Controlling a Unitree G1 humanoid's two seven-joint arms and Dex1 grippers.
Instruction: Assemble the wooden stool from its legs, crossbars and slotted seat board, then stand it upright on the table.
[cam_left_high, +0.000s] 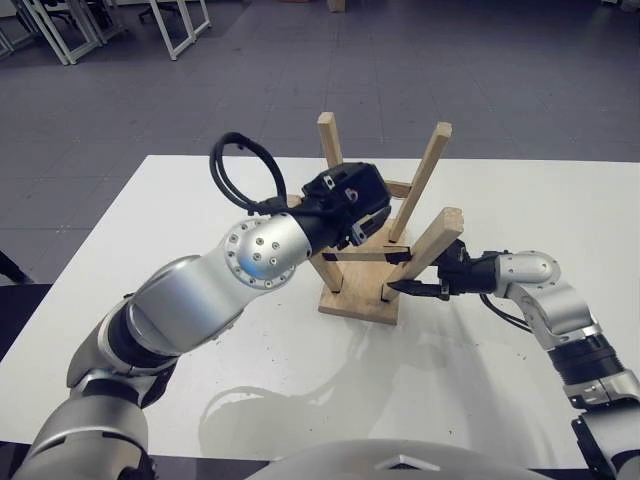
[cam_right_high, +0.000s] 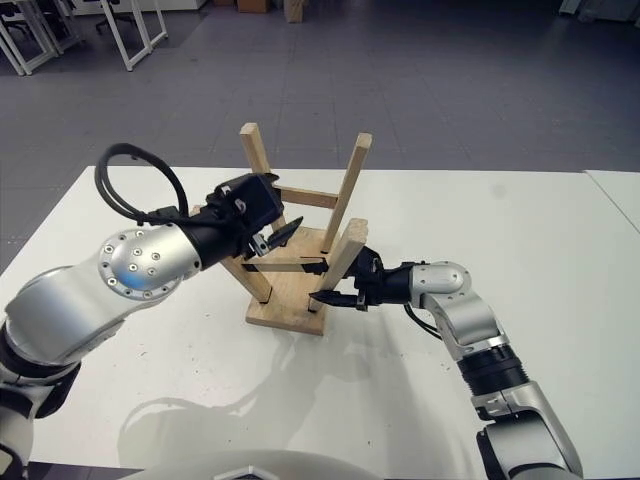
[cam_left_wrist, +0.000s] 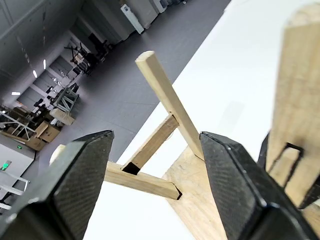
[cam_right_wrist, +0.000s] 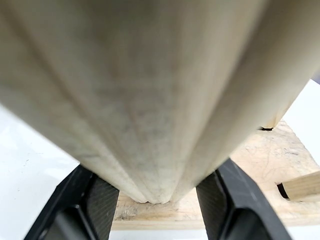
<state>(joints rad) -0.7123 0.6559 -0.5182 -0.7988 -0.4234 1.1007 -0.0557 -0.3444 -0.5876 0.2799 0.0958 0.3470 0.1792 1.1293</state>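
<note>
Stool inverted mid-table, right claw on it.

I see the white smooth table (cam_left_high: 520, 200) running wide at 3, 6 and 9 o'clock of the pale bare-wood stool (cam_left_high: 412, 200), with its far edge at 12 o'clock the closest. The flat square seat board (cam_left_high: 350, 300) lies on the tabletop with four square-section legs splayed upward and thin crossbars joining them. The right claw (cam_right_high: 335, 283) comes in low from 4 o'clock, its black textured fingers closed on the near-right leg (cam_left_high: 440, 235) just above the board. The left claw (cam_left_high: 368, 232) sits in from 9 o'clock, jaws part open and holding nothing, just above the near crossbar (cam_left_high: 365, 255) among the legs.
</note>
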